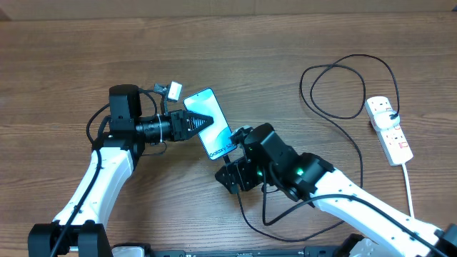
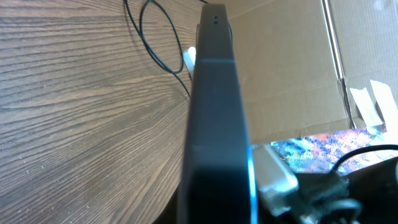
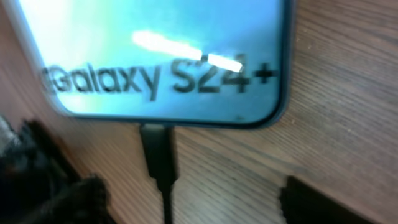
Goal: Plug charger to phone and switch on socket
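- Phone [image 1: 213,128]: the reference item. It is held at a slant above the counter [image 1: 71,57] with its screen up, lit blue-white. The "Galaxy S24+" lettering is at the end nearer my right hand. I cannot tell whether it is held fully flat.
- Left hand [image 1: 198,121]: closed tight across the phone from its long side. My wrist view shows the dark edge of the phone running straight up the middle.
- Charger [image 1: 335,89]: a thin black cable. Its connector [image 3: 158,152] is seated in the port at the lettered end of the phone. The cable leads away from there, loops wide on the counter and reaches the socket.
- Right hand [image 1: 232,175]: just off the lettered end of the phone. Its fingers [image 3: 50,186] are spread to either side of the connector, with a gap on both sides, and grip nothing.
- Socket [image 1: 389,128]: a white strip well apart from the phone, beyond my right arm. It has a red switch [image 1: 404,145], and I cannot tell its position. A thick white cord [image 1: 410,185] trails from the strip's end.
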